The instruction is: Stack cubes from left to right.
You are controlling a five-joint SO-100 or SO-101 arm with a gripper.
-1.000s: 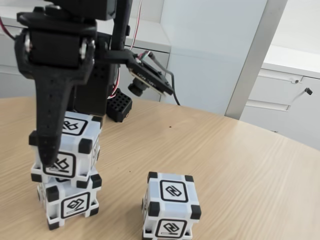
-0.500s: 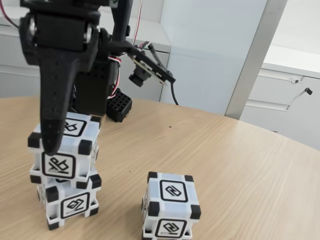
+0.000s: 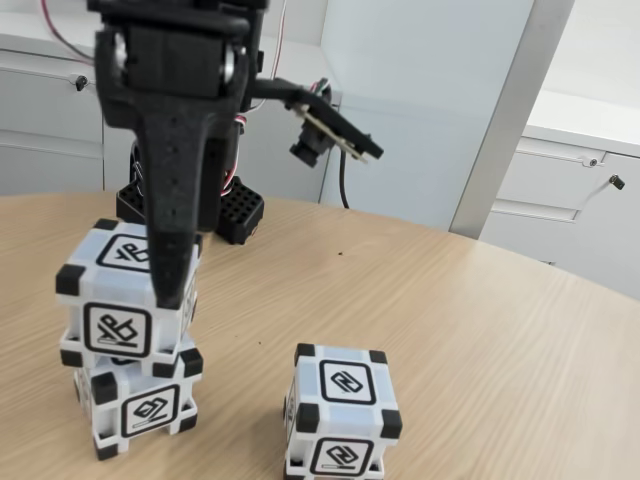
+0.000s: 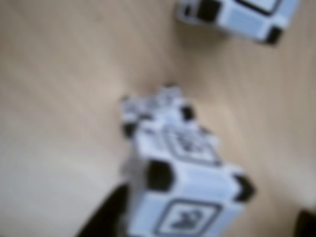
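Two white cubes with black corners stand stacked at the left of the fixed view: the top cube [image 3: 118, 328] rests, slightly turned, on the bottom cube [image 3: 145, 408]. A third cube [image 3: 340, 405] sits alone on the table to their right. My black gripper [image 3: 160, 270] hangs over the top cube, and one long finger [image 3: 172, 250] crosses in front of its right front corner. In the blurred wrist view the top cube [image 4: 187, 197] lies between my spread fingertips [image 4: 103, 217], with a gap on the right side. The gripper [image 4: 205, 222] is open. The third cube [image 4: 242, 15] shows at the top edge.
The round wooden table [image 3: 480, 330] has free room to the right and behind the cubes. The arm's black base block [image 3: 235, 212] stands behind the stack. The wrist camera [image 3: 325, 135] juts out to the right. White cabinets [image 3: 580, 190] line the background.
The gripper has risen and shifted right, its finger moving from the top cube's left front edge to its right front corner. The cubes have stayed put.
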